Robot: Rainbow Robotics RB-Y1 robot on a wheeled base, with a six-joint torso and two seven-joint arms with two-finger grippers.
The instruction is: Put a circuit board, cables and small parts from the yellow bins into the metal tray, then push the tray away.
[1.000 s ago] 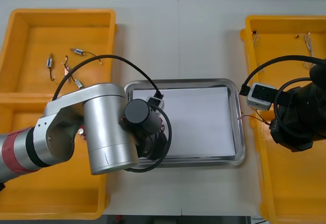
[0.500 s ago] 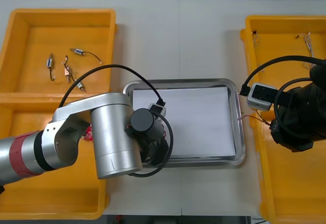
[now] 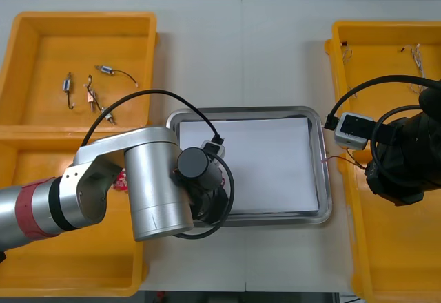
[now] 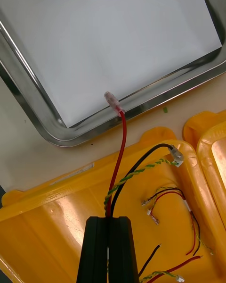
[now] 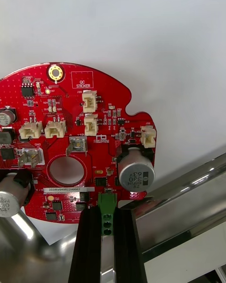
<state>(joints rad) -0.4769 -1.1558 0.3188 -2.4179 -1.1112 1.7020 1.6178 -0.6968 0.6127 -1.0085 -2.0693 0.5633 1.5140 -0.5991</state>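
Bristling with connectors, round red circuit board [image 5: 77, 141]

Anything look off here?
Right tool, over a right yellow bin, seems to pinch a red cable, a black cable and a twisted cable together; the red tip sits over the metal tray's rim. Left tool holds the circuit board over the tray's corner; fine.

The left gripper [image 5: 107, 238] has its two black fingers [image 5: 89, 245] pinched on a little green connector [image 5: 107, 206] at the edge of the round red circuit board [image 5: 70, 137]. The board is mostly over the white sheet [image 5: 141, 23] inside the tray [image 5: 188, 200], with the gripped edge above the shiny rim.
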